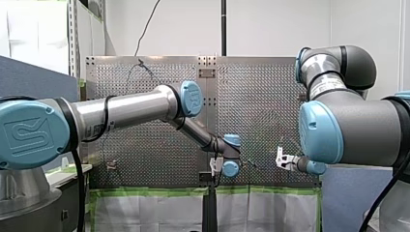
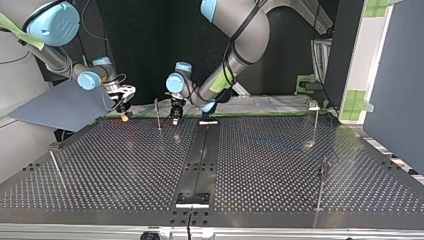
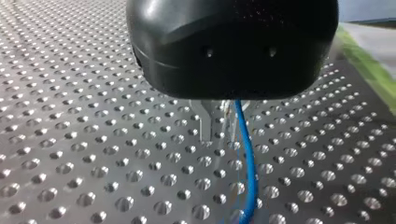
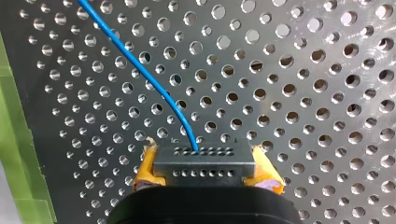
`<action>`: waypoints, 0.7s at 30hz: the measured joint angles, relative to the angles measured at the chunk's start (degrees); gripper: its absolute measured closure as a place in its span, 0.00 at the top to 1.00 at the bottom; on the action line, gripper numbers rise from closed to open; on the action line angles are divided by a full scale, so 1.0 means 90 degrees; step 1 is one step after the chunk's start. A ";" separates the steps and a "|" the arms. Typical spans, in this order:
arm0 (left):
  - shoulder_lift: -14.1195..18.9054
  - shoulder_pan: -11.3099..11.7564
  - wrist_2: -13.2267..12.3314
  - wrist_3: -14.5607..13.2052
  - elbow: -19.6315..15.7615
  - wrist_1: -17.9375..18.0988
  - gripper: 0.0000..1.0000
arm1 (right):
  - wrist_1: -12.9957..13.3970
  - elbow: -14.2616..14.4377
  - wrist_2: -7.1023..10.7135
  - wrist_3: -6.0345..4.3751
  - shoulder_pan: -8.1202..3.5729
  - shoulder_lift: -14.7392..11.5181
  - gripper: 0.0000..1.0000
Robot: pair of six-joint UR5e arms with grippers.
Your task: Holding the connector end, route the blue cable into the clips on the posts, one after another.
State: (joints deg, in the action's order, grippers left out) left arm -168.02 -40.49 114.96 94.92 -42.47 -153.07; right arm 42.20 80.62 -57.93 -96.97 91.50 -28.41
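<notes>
Hovering low over the perforated metal table (image 3: 93, 116), left of the grey rectangular metal connector (image 4: 205, 161) in the front view, my left black gripper (image 3: 215, 133) is hanging just beside the thin blue cable (image 3: 247, 163); its grip cannot be told. My right gripper (image 4: 205, 170) is pinching that connector between yellow pads (image 4: 268, 173), the cable trailing from it.

- Blue cable (image 4: 140, 74) ahead of my right gripper (image 4: 204, 157): plain, one shade.
- Connector (image 4: 204, 163) between its pads (image 4: 269, 171): grey metal with two rows of small dark holes; the pads are yellow-orange.
- Table (image 4: 303, 93) under it: silver-grey, an even grid of round holes.
- Tape strip (image 4: 14, 140) beside it: green.
- My left gripper (image 3: 215, 135): glossy black housing.
</notes>
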 joint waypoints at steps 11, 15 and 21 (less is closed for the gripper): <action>0.0125 -0.0060 0.0143 -0.0486 0.0000 -0.0354 1.00 | 0.0000 -0.0025 0.0000 0.0001 0.0002 0.0000 0.00; 0.0292 -0.0123 0.0186 -0.0515 -0.0002 -0.0567 1.00 | 0.0000 -0.0030 -0.0007 0.0001 0.0003 -0.0001 0.00; 0.0384 -0.0267 0.0210 -0.0537 -0.0058 -0.0884 1.00 | -0.0003 -0.0033 -0.0010 0.0009 0.0001 -0.0002 0.00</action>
State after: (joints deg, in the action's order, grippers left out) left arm -164.56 -42.89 116.85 90.08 -42.99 -161.02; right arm 42.17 80.33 -58.01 -96.89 91.50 -28.42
